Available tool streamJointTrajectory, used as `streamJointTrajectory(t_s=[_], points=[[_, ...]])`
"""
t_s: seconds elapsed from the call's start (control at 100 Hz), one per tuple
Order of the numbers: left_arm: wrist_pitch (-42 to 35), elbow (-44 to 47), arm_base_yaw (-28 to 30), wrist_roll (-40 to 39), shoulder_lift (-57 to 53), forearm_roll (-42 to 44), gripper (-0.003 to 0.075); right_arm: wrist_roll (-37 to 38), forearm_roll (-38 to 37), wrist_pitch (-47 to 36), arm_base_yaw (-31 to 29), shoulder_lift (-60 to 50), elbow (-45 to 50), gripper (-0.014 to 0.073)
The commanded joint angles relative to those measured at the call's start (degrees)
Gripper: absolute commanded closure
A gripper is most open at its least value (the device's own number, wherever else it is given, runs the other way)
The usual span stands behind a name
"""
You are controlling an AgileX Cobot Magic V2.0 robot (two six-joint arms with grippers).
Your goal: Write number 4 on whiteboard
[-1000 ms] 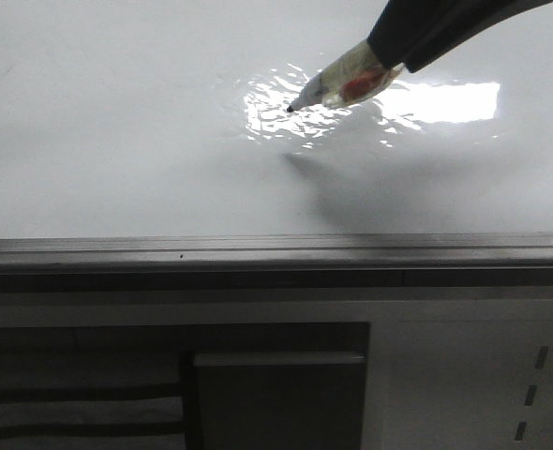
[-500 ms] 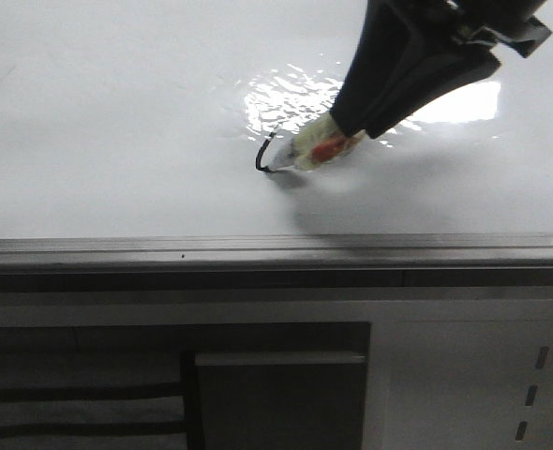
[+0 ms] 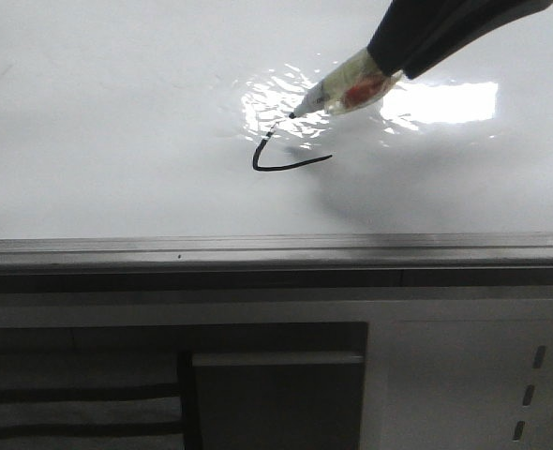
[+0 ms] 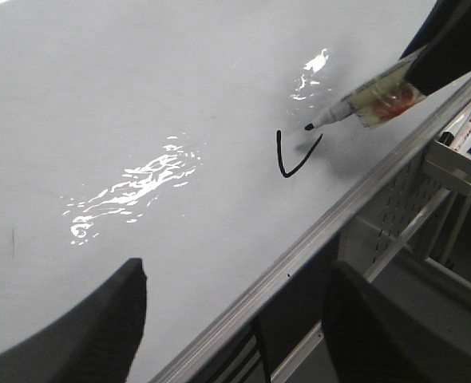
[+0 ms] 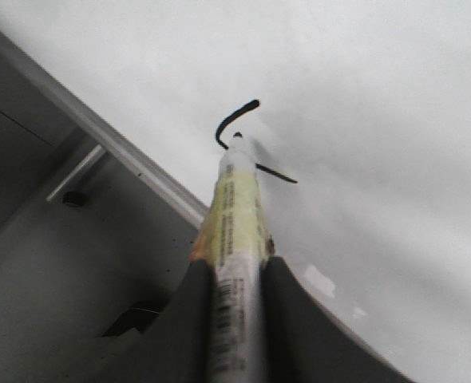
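- Glossy and white, the whiteboard (image 3: 117,112) fills the upper part of the front view, with a rippled light glare (image 3: 445,101) on it and a grey metal rail (image 3: 258,248) along its near edge.
- Only an L-like black hook of the number 4 (image 3: 281,161) is drawn, lying just below the glare; no crossing stroke is visible.
- The right claw (image 5: 235,279) is clamped on a marker (image 3: 347,89), both fingers (image 5: 295,319) pressing its barrel.
- The marker's tip (image 3: 291,114) sits near the top end of the hook; contact with the board cannot be judged.
- The left claw (image 4: 235,319) is spread wide and holds nothing, well apart from the stroke.
- A small tray of markers (image 4: 463,144) hangs beyond the rail.
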Motion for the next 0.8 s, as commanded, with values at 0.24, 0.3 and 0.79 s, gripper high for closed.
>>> streamJointTrajectory(t_s=[0.24,0.3,0.79], points=[[-3.6,-1.7,-0.1,0.6,0.1,-0.7,0.0279,-2.1,1.0,4.7,2.6,0.5,-2.1,0.0640],[-2.4,-2.2,-0.3,2.3,1.2,-1.0,0.0279,-3.4,1.0,1.9,3.9,-2.8,-2.9,0.0640],[7.2,-19.8,-16.0,23.5,27.5,-4.7,0.0279,-30.7,-0.6,8.4,8.8,-11.9,-3.7,0.0640]])
